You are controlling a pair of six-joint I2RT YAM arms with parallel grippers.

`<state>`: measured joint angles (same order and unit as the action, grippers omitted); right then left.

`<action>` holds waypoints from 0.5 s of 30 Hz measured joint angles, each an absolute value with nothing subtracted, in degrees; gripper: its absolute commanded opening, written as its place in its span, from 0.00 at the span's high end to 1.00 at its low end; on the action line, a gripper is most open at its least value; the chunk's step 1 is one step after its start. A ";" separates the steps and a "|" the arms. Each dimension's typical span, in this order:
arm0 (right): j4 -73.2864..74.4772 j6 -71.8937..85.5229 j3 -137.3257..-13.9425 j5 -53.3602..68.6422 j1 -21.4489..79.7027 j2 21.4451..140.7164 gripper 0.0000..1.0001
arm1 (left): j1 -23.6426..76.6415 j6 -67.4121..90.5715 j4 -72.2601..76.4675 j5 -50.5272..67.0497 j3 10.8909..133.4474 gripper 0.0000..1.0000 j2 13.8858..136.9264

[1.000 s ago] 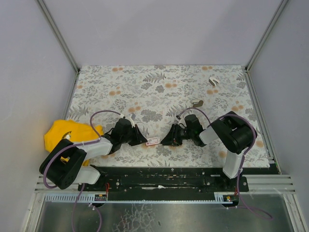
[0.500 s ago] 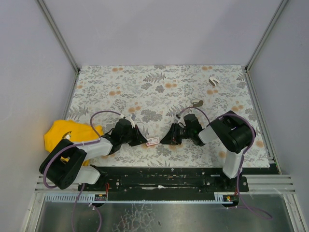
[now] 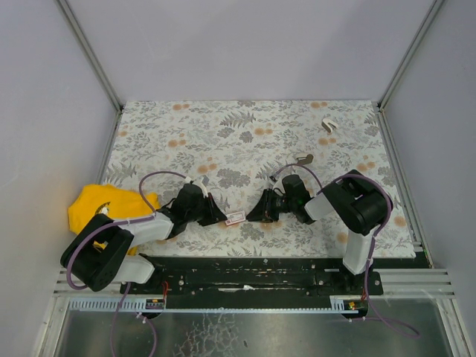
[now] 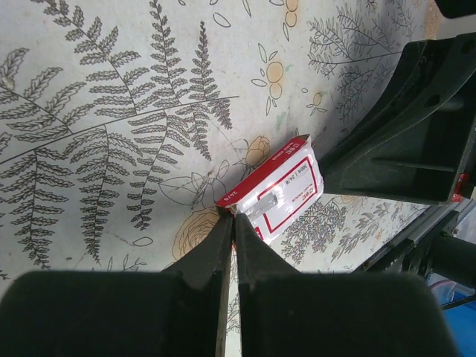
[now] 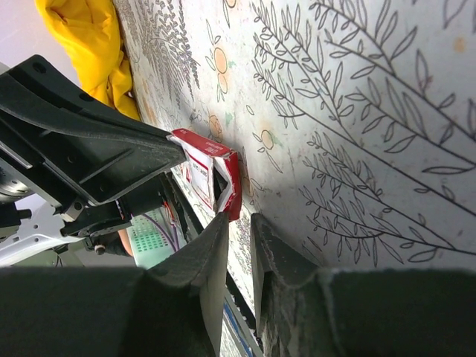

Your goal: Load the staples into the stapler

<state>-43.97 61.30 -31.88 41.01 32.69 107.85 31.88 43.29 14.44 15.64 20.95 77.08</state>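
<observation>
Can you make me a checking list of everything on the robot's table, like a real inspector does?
Surface: flowery cloth, lying flat.
Job's things: staples carton sits between the two claws near the front edge; its end facing the right claw is open. Stapler: cannot pick one out for sure.
Clutter: yellow cloth by the left arm; small white V-shaped piece far right; small grey bent piece nearer the right arm.
Grippers: left claw shut, pinching the carton's corner; right claw a little open, tips at the carton's open end, nothing between them.
Cables: purple cables loop along both arms, off the carton.
Surroundings: plain grey walls; black rail under the arm bases.
</observation>
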 measured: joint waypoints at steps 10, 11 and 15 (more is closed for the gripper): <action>-44.95 62.24 -31.92 41.21 32.71 108.05 0.62 | 31.90 44.31 14.37 14.13 20.75 1.00 77.25; -45.30 62.33 -31.92 41.21 32.71 108.05 0.61 | 31.90 44.40 14.37 13.91 20.75 1.00 77.36; -45.78 62.59 -31.92 41.04 32.75 108.05 0.61 | 31.90 44.93 14.39 13.50 20.75 1.00 77.82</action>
